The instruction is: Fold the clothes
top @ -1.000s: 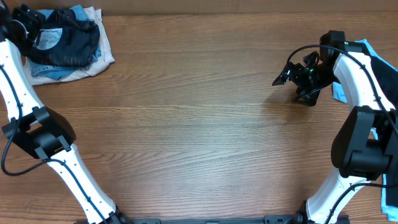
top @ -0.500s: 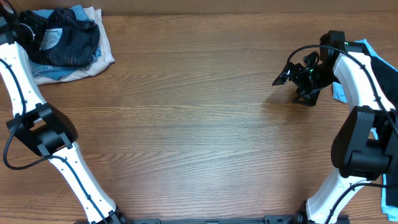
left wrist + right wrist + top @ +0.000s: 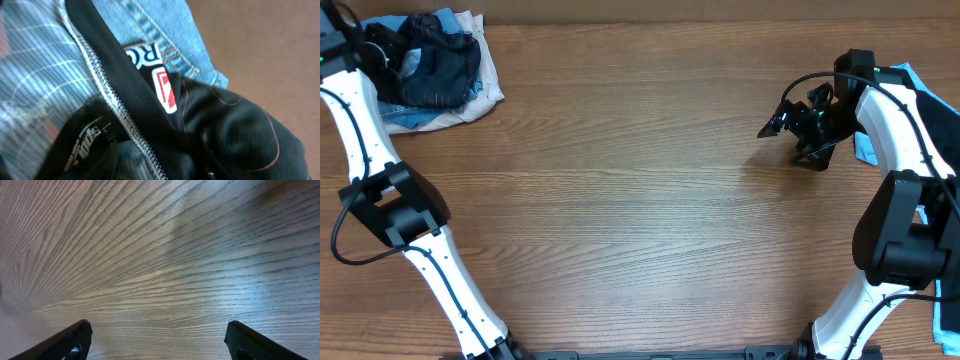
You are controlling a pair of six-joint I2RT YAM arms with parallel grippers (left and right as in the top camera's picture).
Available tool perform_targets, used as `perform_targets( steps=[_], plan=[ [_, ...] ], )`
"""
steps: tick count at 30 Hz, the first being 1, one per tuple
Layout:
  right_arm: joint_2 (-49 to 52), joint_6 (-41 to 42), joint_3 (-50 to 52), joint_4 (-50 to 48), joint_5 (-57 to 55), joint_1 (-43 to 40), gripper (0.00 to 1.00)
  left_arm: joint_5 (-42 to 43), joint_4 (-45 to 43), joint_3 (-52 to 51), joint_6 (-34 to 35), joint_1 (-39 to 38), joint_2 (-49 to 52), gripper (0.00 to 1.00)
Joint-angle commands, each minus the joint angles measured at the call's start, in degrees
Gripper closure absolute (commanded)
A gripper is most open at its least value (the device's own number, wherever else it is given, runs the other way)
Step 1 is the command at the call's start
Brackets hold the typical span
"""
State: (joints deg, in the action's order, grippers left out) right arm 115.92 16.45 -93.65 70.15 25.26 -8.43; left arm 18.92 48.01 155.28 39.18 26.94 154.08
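Note:
The clothes (image 3: 435,70) lie in a crumpled pile at the table's far left corner: a black jersey on top of denim and a pale cloth. My left gripper (image 3: 378,45) is pushed into the pile's left side. In the left wrist view the black jersey (image 3: 225,125), with a red-and-white logo and white-stitched seam, fills the frame over blue denim (image 3: 160,25) and light blue checked fabric (image 3: 35,65). The left gripper (image 3: 160,167) is sunk in dark cloth, its jaws barely visible. My right gripper (image 3: 790,135) hovers open over bare wood, fingers (image 3: 70,340) wide apart, holding nothing.
A light blue and black garment (image 3: 920,85) lies at the table's right edge behind the right arm. The wooden table (image 3: 640,200) stretches between the two arms.
The left arm has swung in towards the pile and its gripper has sunk deeper into the clothes, the jaws narrowing. The pile's black top has shifted slightly. The right arm has not moved.

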Motion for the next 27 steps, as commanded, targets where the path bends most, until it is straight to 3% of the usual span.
perform_targets(
  steps=[1, 7, 19, 23, 27],
  plan=[
    [-0.2, -0.4, -1.2, 0.0, 0.3, 0.1, 0.1, -0.4, -0.1, 0.4, 0.9, -1.0, 1.3, 0.5],
    [-0.2, -0.4, -1.2, 0.0, 0.3, 0.1, 0.1, 0.2, 0.0, 0.5, 0.9, -1.1, 1.3, 0.72],
    [-0.2, -0.4, -1.2, 0.0, 0.3, 0.1, 0.1, 2.7, 2.0, 3.8, 0.7, -1.1, 0.3, 0.82],
    [-0.2, -0.4, -1.2, 0.0, 0.3, 0.1, 0.1, 3.7, 2.9, 5.7, 0.6, -1.1, 0.3, 0.91],
    [-0.2, -0.4, -1.2, -0.2, 0.3, 0.1, 0.1, 3.6, 3.9, 8.2, -0.3, -1.2, 0.3, 0.92]
  ],
)
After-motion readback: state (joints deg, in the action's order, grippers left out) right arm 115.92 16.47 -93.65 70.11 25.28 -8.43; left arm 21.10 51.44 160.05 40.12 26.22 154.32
